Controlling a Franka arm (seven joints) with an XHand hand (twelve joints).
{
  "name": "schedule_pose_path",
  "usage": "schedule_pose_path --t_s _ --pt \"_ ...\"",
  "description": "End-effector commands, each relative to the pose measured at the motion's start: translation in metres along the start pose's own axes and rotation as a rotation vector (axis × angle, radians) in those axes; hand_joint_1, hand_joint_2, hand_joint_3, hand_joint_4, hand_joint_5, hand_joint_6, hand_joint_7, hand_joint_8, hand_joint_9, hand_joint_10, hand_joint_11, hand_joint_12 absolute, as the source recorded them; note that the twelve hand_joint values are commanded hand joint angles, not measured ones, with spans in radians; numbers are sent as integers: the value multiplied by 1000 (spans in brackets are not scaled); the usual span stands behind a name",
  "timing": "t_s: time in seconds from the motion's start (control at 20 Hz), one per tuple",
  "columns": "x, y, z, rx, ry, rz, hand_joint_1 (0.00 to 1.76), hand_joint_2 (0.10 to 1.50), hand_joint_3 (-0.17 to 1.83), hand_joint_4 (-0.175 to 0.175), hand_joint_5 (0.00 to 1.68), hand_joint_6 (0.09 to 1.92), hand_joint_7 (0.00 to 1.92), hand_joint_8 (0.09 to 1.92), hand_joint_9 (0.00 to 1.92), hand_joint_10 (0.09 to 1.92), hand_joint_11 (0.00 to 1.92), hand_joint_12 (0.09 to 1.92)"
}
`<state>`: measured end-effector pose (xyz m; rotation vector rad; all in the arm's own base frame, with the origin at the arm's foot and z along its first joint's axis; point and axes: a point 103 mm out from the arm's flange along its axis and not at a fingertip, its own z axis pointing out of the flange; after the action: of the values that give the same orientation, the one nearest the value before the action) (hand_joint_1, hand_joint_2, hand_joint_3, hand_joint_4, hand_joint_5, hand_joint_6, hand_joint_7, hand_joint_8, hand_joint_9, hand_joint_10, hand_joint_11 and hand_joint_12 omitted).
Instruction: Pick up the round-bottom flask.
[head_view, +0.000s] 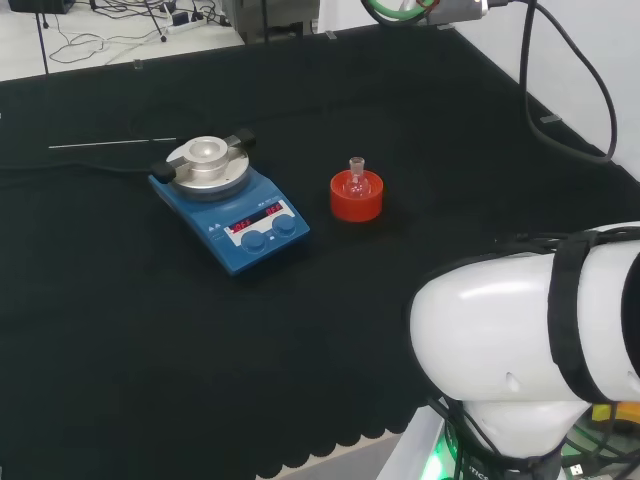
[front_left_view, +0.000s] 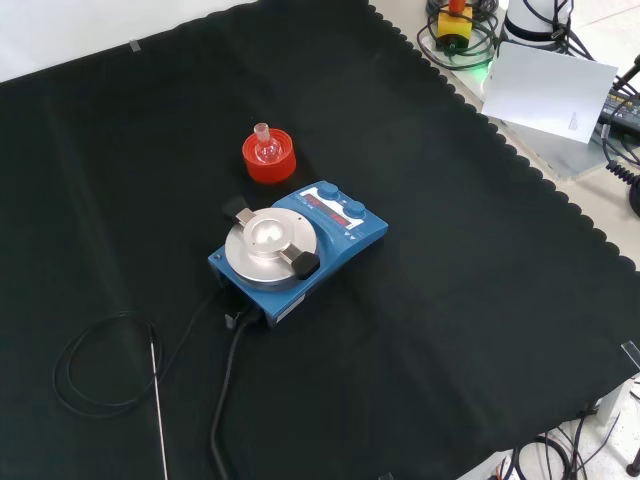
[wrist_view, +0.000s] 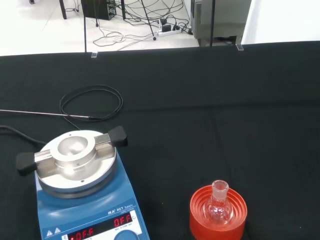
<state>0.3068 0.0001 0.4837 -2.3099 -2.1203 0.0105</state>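
Note:
A small clear round-bottom flask (head_view: 355, 179) stands upright, neck up, in a red ribbed ring stand (head_view: 357, 198) near the middle of the black cloth. In the front view the flask (front_left_view: 265, 147) and its stand (front_left_view: 269, 158) sit just beyond the blue hotplate. The wrist view has the flask (wrist_view: 219, 207) in the red stand (wrist_view: 218, 215) close by, seen from above and some way off. Nothing touches the flask.
A blue hotplate stirrer (head_view: 228, 205) with a round metal top (front_left_view: 269, 244) stands left of the stand in the head view. Its black cable (front_left_view: 225, 385) and a thin metal probe (front_left_view: 157, 405) lie on the cloth. The arm's white link (head_view: 530, 335) is at the head view's lower right.

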Motion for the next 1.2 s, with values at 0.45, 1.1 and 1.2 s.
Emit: schedule_pose_path --t_s 0.45,1.1,1.2 --pt "-21 11 9 25 -5 30 87 1282 321 2 433 87 100 546 210 625 20 1379" --pt "-69 52 76 142 64 94 101 1289 298 2 439 87 104 543 214 623 22 1379" --pt "-79 63 89 160 80 101 103 1289 296 3 440 87 104 543 215 623 20 1379"
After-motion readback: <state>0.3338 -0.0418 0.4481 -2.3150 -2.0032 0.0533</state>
